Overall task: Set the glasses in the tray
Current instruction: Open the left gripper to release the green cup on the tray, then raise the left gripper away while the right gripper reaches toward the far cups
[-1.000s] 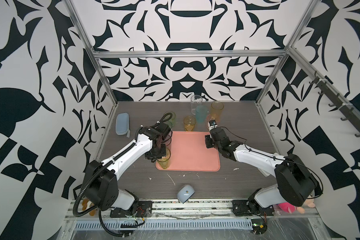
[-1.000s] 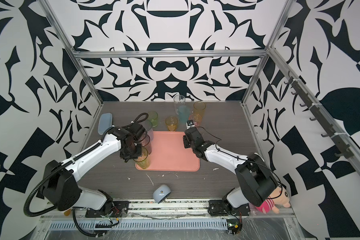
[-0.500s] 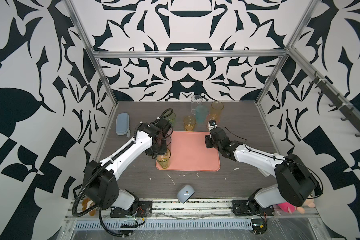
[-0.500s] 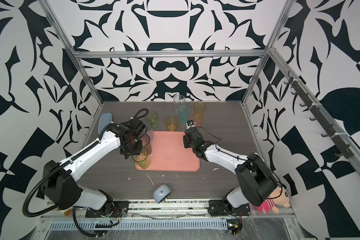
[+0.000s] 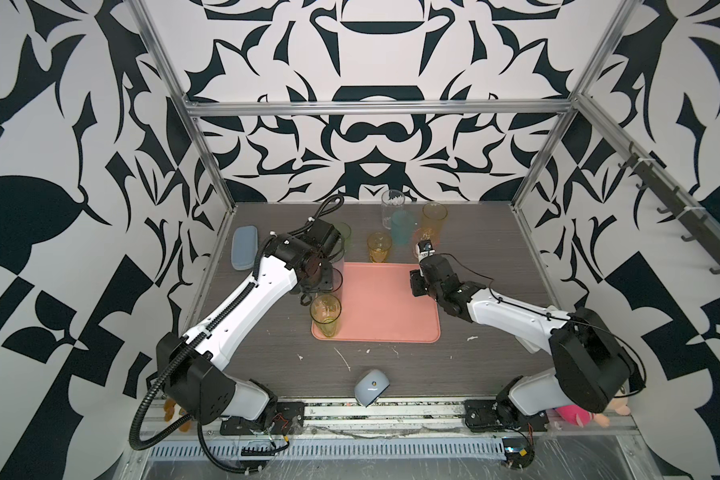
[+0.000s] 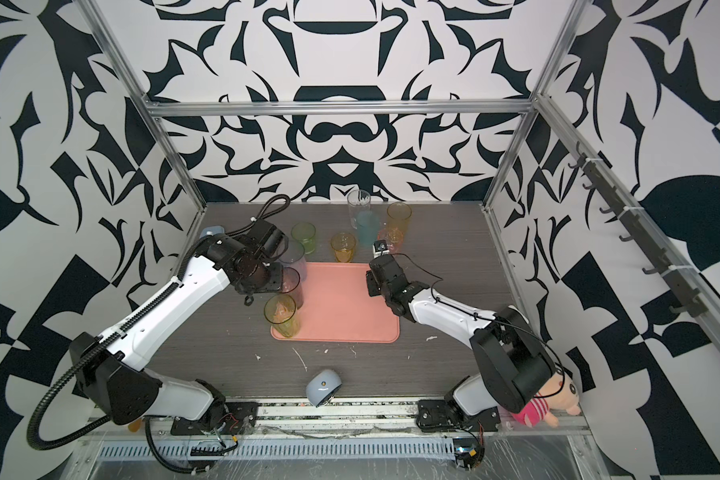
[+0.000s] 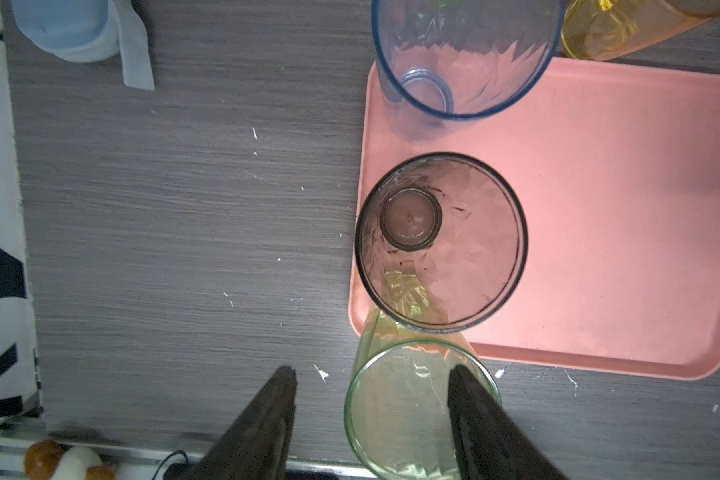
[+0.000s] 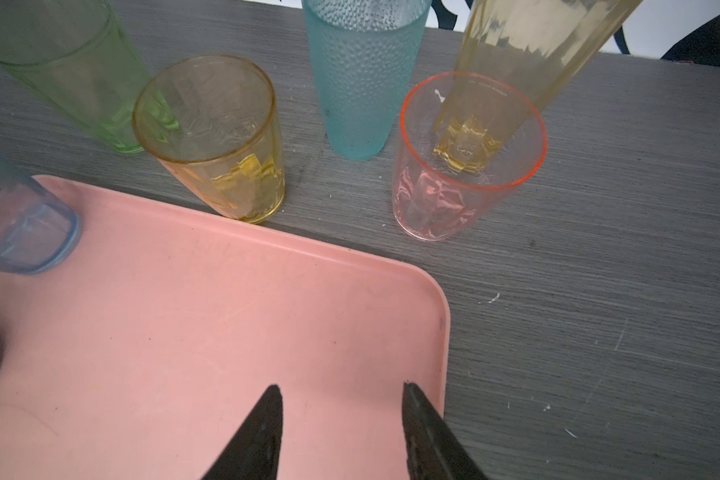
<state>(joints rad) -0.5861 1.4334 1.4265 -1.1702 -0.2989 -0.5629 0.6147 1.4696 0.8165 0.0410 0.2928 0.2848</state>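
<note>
The salmon-pink tray lies flat at the middle of the desk. Along the tray's left edge stand a blue tumbler at the far-left corner, a grey tumbler halfway down, and a yellow-green tumbler at the near-left corner.

The left claw hangs over the yellow-green tumbler, spread wide and gripping nothing. In the left wrist view one of its fingers lies over the tumbler's mouth. The other is outside the wall and clear of it.

The right claw is partly spread and empty, over the tray's far-right corner.

The other tumblers stand off the tray, toward the desk's far edge:
- A short amber tumbler is just beside the tray's far edge.
- A green tumbler stands to its left.
- A dimpled teal tumbler stands behind the short amber tumbler.
- A short pink tumbler is near the tray's far-right corner.
- A tall orange tumbler rises just behind the pink one.
- A tall clear tumbler stands farthest back, just behind the teal one.
</note>
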